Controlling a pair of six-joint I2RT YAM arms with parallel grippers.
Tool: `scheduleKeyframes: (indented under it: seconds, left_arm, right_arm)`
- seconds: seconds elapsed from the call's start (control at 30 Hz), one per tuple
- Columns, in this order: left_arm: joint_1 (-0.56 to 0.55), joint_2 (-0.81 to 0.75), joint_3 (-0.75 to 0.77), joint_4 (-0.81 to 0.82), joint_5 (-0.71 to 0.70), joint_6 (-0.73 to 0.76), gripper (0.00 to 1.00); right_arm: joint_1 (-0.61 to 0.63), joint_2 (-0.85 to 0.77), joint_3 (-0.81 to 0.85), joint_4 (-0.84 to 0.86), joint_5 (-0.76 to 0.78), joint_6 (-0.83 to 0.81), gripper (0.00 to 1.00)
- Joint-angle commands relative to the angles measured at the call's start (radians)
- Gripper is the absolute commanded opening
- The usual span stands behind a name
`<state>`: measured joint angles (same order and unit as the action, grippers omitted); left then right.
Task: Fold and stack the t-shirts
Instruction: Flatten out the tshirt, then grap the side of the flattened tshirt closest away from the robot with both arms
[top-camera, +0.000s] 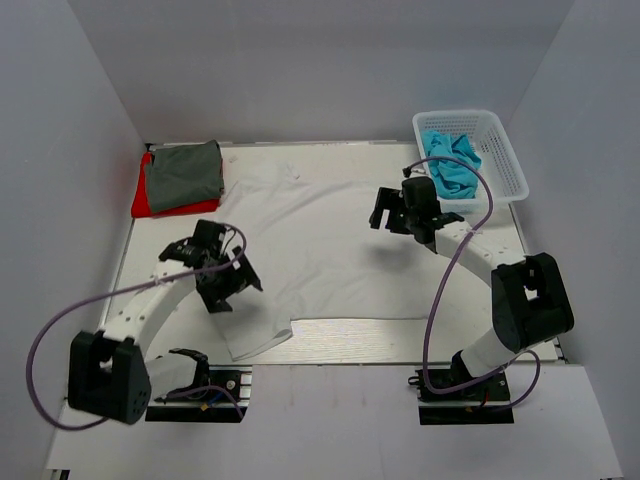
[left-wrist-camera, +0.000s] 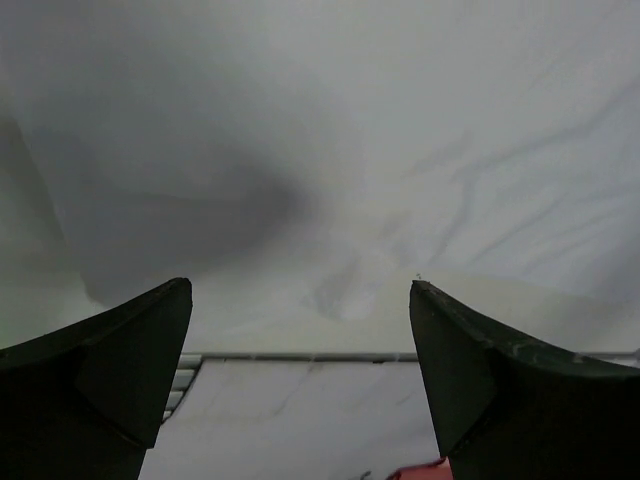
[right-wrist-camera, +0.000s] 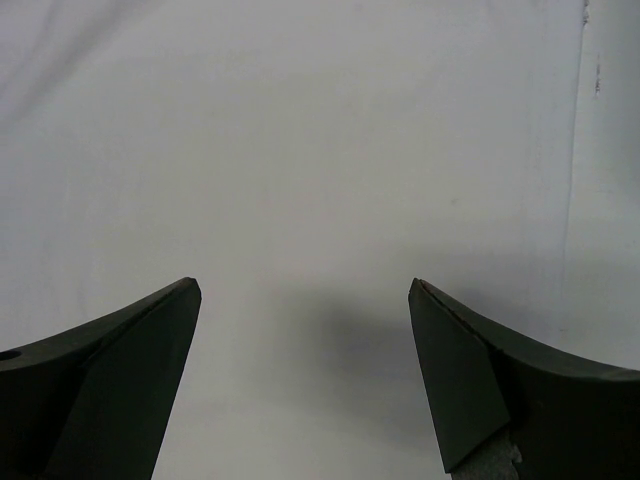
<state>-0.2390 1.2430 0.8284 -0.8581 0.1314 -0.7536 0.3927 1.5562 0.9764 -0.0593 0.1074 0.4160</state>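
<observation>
A white cloth short-sleeved t-shirt (top-camera: 330, 240) is found spread flat across the middle of the table (top-camera: 400, 342). A folded dark grey t-shirt (top-camera: 185, 175) is laid upon a red t-shirt (top-camera: 142, 198) at the far left corner. Crumpled turquoise-blue t-shirts (top-camera: 452, 165) are contained in a white plastic mesh basket (top-camera: 505, 160), far right. The left gripper (left-wrist-camera: 300, 295) and right gripper (right-wrist-camera: 305, 290) are held over the white shirt, fingers wide apart, nothing gripped.

Clear passage low over flat white shirt (top-camera: 330, 235) mid-table; basket (top-camera: 512, 165) blocks far right, near my right gripper (top-camera: 386, 218); folded stack (top-camera: 182, 178) blocks far left, beyond my left gripper (top-camera: 232, 295).
</observation>
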Motion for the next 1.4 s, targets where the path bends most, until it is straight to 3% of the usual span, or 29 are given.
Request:
scheduleKeyframes:
  seconds: [0.0,0.13,0.3,0.53,0.63,0.7,0.8,0.9,0.93,1.07,1.1,1.17,1.37]
  left_arm:
    - [-0.02,-0.164,-0.106,-0.137,0.106,-0.055,1.0]
    - [-0.02,-0.263,-0.279,-0.222,0.16,-0.118,0.97]
    - [-0.029,-0.266,-0.35,-0.211,0.178,-0.132,0.92]
    - [-0.048,-0.145,-0.359,-0.153,0.085,-0.173,0.71]
    - [-0.048,-0.097,-0.348,-0.102,0.044,-0.193,0.57]
    - [-0.048,-0.074,-0.318,-0.102,-0.005,-0.203,0.56]
    - [-0.048,-0.034,-0.296,-0.102,-0.056,-0.224,0.44]
    - [-0.048,0.015,-0.285,-0.078,-0.065,-0.21,0.15]
    - [-0.048,0.025,-0.285,-0.078,-0.055,-0.21,0.0]
    - [-0.048,0.035,-0.264,-0.064,0.005,-0.15,0.0]
    - [-0.048,0.017,-0.264,-0.052,0.02,-0.15,0.0]
    - [-0.048,-0.022,-0.264,-0.052,0.031,-0.122,0.0]
    - [-0.048,-0.079,-0.242,-0.154,0.03,-0.104,0.0]
  right_arm:
    - [-0.005,-0.032,-0.002,0.125,-0.078,0.027,0.9]
    - [-0.006,-0.016,-0.03,0.173,-0.098,0.058,0.9]
    - [-0.009,-0.019,-0.064,0.208,-0.097,0.066,0.9]
    - [-0.022,-0.065,-0.103,0.202,-0.064,0.069,0.9]
    - [-0.025,-0.091,-0.122,0.191,-0.066,0.063,0.9]
    - [-0.028,-0.103,-0.127,0.179,-0.064,0.07,0.9]
    - [-0.028,-0.131,-0.149,0.173,-0.072,0.075,0.9]
    - [-0.028,-0.171,-0.177,0.145,-0.055,0.089,0.9]
    - [-0.028,-0.186,-0.18,0.13,-0.049,0.092,0.9]
    - [-0.029,-0.206,-0.159,-0.078,0.023,0.132,0.9]
    - [-0.029,-0.212,-0.153,-0.226,0.04,0.138,0.9]
    - [-0.029,-0.232,-0.174,-0.36,0.054,0.147,0.9]
    - [-0.026,-0.361,-0.272,-0.557,0.092,0.291,0.9]
